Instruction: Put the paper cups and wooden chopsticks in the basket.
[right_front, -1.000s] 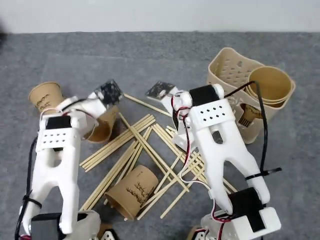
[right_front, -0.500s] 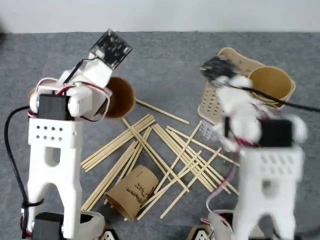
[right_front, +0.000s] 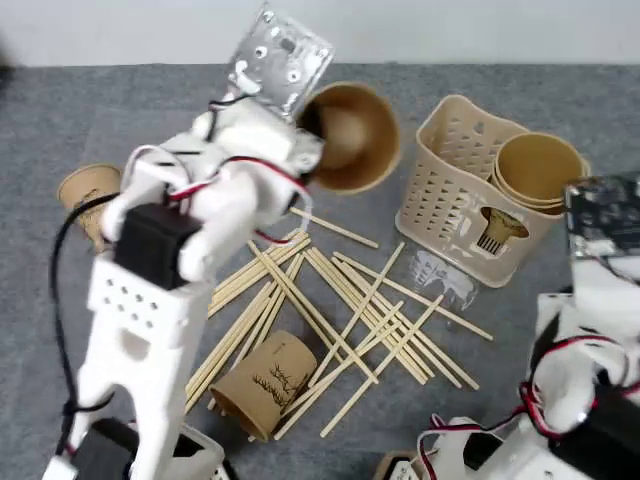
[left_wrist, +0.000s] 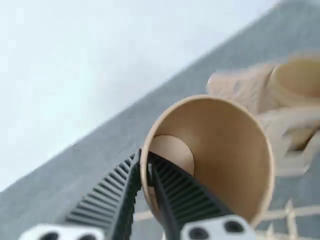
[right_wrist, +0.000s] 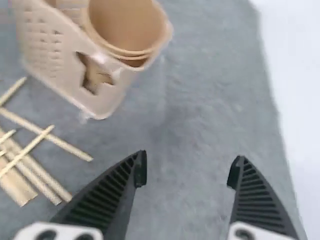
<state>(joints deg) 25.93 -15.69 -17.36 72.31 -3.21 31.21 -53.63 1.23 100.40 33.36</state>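
Note:
My left gripper (left_wrist: 146, 172) is shut on the rim of a paper cup (right_front: 350, 135), held high above the table with its mouth facing the camera, just left of the beige basket (right_front: 445, 205). The same cup (left_wrist: 215, 150) fills the left wrist view, one finger inside it and one outside. Stacked paper cups (right_front: 538, 170) sit in the basket's right end (right_wrist: 125, 22). Wooden chopsticks (right_front: 330, 310) lie scattered mid-table. One cup (right_front: 265, 385) lies on its side among them, another (right_front: 85, 190) at far left. My right gripper (right_wrist: 187, 172) is open over bare mat, right of the basket.
The grey mat (right_front: 560, 330) covers the table, with free room right of and behind the basket. The right arm's body (right_front: 590, 350) stands at the lower right. A white wall borders the far edge.
The left arm lifted the cup up and carried it right toward the basket. The right arm drew back from the basket to the lower right corner.

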